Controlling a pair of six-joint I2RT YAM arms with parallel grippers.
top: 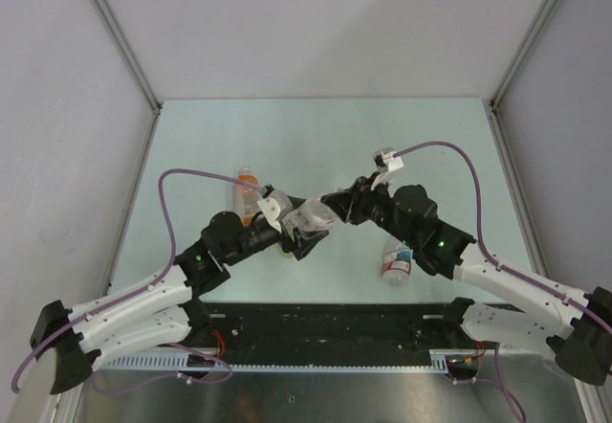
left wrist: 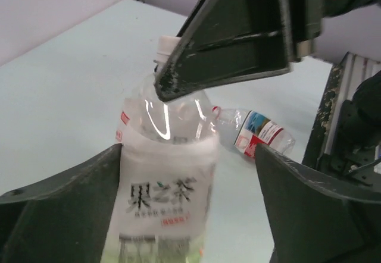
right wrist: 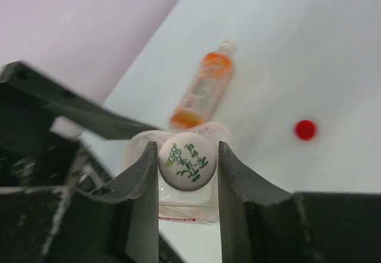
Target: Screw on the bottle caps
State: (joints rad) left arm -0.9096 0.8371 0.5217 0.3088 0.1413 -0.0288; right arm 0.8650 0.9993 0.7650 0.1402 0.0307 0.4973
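Note:
The clear bottle with the white, dark-printed label point(left wrist: 164, 197) stands between the fingers of my left gripper point(left wrist: 184, 156). The left finger touches the label and a gap shows beside the right finger. The bottle looks blurred. My right gripper point(right wrist: 189, 162) is shut on the white cap with green print point(right wrist: 187, 162), which sits on this bottle's neck. The two grippers meet mid-table point(top: 316, 217). The orange-liquid bottle point(top: 247, 193) lies behind the left arm and wears no cap. The red-and-white-label bottle point(top: 397, 260) lies by the right arm. The red cap point(right wrist: 305, 130) lies loose on the table.
The pale green table point(top: 316, 136) has grey walls at the back and on both sides. A black rail point(top: 325, 322) runs along the near edge between the arm bases. Purple cables point(top: 449, 150) loop above both arms.

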